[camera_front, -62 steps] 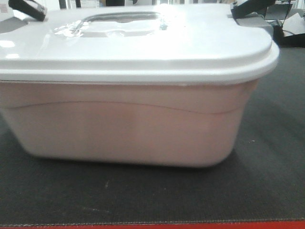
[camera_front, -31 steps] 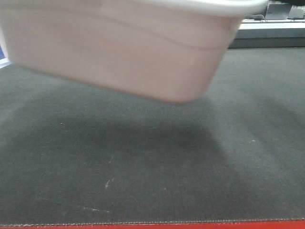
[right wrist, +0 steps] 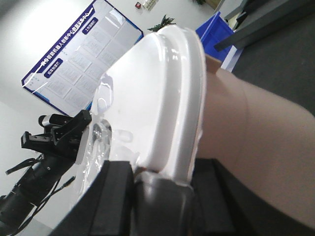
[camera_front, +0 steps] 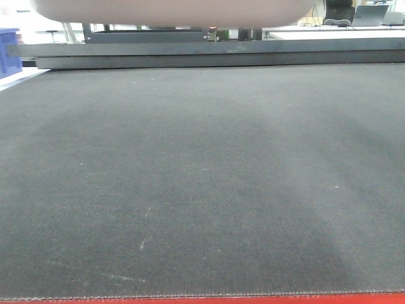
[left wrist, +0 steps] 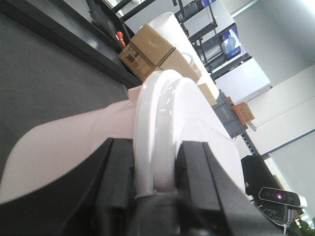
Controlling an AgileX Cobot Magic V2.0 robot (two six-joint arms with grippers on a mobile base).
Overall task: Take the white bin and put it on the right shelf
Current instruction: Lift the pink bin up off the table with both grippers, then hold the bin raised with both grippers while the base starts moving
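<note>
I am clamping my left gripper [left wrist: 155, 147] on the rim of the bin's [left wrist: 69, 142] glossy lid [left wrist: 165, 98], with one black finger [left wrist: 118, 172] pressing on each side. The bin's pale wall is showing to the left of my fingers, with the grey mat [left wrist: 39, 69] stretching beyond it. Ahead, a cardboard box [left wrist: 147, 54] is sitting past the mat's dark edge, with racks [left wrist: 206, 34] standing behind it.

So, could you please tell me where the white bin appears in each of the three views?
Front view: only the white bin's underside, along the top edge.
Left wrist view: centre, its lid rim clamped in the left gripper.
Right wrist view: centre and right, lid rim clamped in the right gripper.
Shared landmark: the dark grey table mat, upper left in the left wrist view, upper right in the right wrist view.
</note>
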